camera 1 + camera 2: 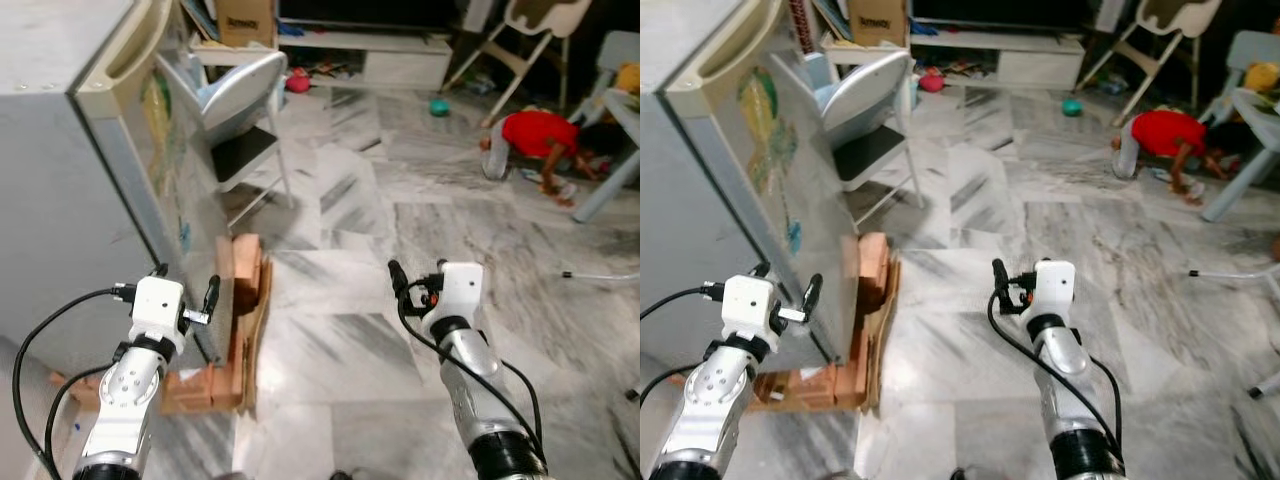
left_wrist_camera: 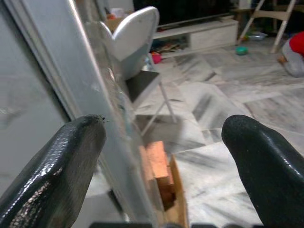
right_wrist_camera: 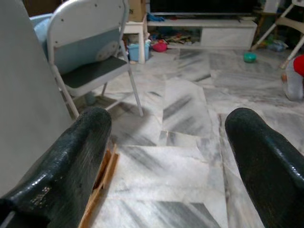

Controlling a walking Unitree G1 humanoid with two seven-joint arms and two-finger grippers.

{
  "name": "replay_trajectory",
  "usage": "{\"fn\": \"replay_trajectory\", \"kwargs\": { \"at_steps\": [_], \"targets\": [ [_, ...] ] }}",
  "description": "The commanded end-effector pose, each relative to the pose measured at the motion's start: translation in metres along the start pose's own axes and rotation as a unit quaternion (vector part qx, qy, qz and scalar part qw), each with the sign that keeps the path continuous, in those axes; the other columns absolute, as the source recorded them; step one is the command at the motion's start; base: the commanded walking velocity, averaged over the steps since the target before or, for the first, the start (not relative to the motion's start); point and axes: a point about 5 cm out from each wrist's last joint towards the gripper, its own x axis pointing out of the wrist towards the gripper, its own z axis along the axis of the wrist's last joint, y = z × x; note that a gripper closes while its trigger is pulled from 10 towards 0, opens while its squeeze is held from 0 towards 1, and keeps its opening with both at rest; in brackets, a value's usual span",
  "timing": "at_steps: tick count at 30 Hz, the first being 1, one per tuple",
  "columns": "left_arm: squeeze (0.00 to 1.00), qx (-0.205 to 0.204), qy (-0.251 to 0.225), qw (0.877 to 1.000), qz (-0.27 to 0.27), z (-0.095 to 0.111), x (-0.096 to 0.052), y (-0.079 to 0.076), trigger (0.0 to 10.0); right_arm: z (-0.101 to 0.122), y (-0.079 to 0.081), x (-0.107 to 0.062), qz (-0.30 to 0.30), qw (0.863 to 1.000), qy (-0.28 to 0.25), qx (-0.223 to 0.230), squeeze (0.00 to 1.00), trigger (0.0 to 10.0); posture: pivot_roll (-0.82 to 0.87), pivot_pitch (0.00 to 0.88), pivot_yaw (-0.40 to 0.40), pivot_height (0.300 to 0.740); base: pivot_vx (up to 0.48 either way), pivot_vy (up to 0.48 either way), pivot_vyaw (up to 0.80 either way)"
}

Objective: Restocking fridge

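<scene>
Both end effectors are spread and empty: the left end effector (image 1: pixel 190 300) is just beside the closed fridge (image 1: pixel 70 190), probably lining up to open it; the right end effector (image 1: pixel 415 285) waits over bare floor (image 1: pixel 330 350).

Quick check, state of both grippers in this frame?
Left gripper: open, holding nothing, fingers astride the fridge corner edge.
Right gripper: open, empty, over the marble floor.

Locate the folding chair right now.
The folding chair stands ahead on the robot's left, just beyond the fridge, near the white TV bench.
</scene>
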Motion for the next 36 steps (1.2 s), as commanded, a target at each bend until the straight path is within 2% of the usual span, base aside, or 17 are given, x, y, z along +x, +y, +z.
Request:
{"fn": "replay_trajectory", "kwargs": {
  "at_steps": [1, 5, 11, 21, 25, 28, 36],
  "targets": [
    [0.0, 0.004, -0.003, 1.0, -0.005, 0.001, 0.003, -0.003, 10.0, 0.008, -0.005, 0.0, -0.003, 1.0, -0.014, -0.01, 0.0, 10.0, 0.05, 0.0, -0.053, 0.74, 0.352, -0.322, 0.0],
    [0.0, 0.004, 0.0, 1.0, -0.003, 0.0, 0.003, -0.004, 10.0, 0.008, -0.005, 0.0, -0.002, 1.0, -0.013, -0.009, 0.0, 10.0, 0.05, 0.0, -0.055, 0.74, 0.323, -0.153, 0.0],
    [0.0, 0.016, 0.011, 1.0, 0.01, -0.005, 0.001, -0.001, 10.0, 0.007, -0.004, 0.0, 0.0, 1.0, -0.011, -0.011, 0.0, 10.0, 0.05, 0.0, -0.055, 0.74, 0.0, 0.0, 0.0],
    [0.0, 0.038, 0.037, 0.998, 0.025, -0.012, -0.003, 0.022, 10.0, 0.007, -0.003, 0.0, 0.003, 1.0, -0.011, -0.011, 0.0, 10.0, 0.05, 0.0, -0.053, 0.74, 0.0, 0.0, 0.0],
    [0.0, 0.026, 0.046, 0.997, 0.06, -0.012, -0.002, 0.033, 10.0, 0.009, 0.001, -0.002, 0.026, 0.999, -0.021, -0.015, 0.0, 10.0, 0.05, 0.0, -0.049, 0.74, 0.0, 0.0, 0.11],
    [0.0, 0.015, 0.048, 0.996, 0.079, -0.013, -0.001, 0.037, 10.0, 0.01, 0.002, -0.003, 0.031, 0.999, -0.024, -0.024, 0.0, 10.0, 0.05, 0.0, -0.05, 0.74, 0.0, 0.0, 0.59],
    [0.0, -0.002, 0.042, 0.997, 0.065, -0.011, 0.003, 0.031, 10.0, 0.011, -0.001, -0.002, 0.024, 0.999, -0.023, -0.023, 0.0, 10.0, 0.05, 0.002, -0.05, 0.74, 0.0, 0.0, 0.59]
  ]
}}
